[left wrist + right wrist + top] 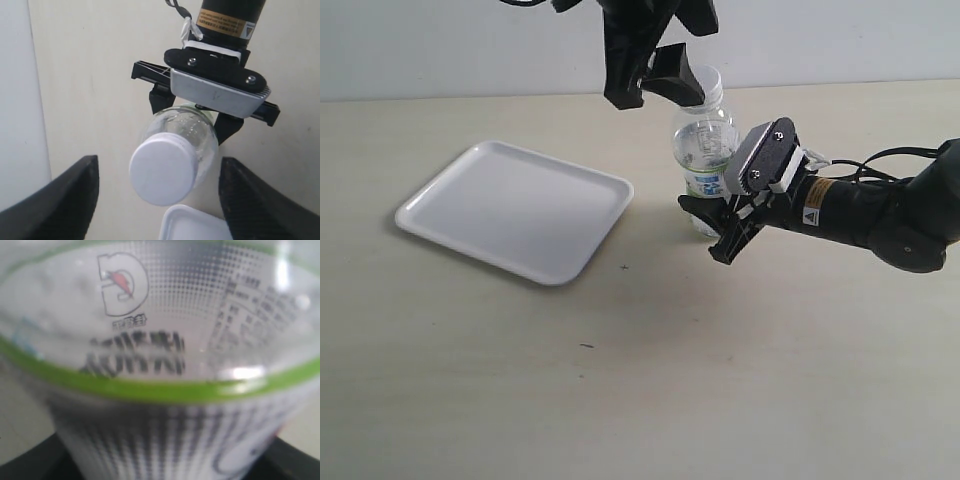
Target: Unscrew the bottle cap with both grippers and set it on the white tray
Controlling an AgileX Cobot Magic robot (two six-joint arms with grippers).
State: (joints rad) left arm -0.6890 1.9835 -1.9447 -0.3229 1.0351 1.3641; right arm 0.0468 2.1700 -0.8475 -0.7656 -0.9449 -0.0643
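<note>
The clear bottle [704, 145] stands upright on the table, right of the white tray [515, 210]. Its white cap [162, 169] is on the neck; in the exterior view the cap [710, 76] peeks out behind a black finger. My left gripper [655, 92] hangs at cap height, open, with its fingers [67, 200] wide of the cap on both sides and touching nothing. My right gripper [712, 228] is shut on the bottle's lower labelled part. The label [165, 390] fills the right wrist view. From the left wrist view, the right gripper [195, 115] clasps the bottle [192, 127].
A corner of the tray [195, 225] shows just under the cap in the left wrist view. The right arm [880, 215] with its cables lies low over the table at the right. A pale wall runs along the back edge.
</note>
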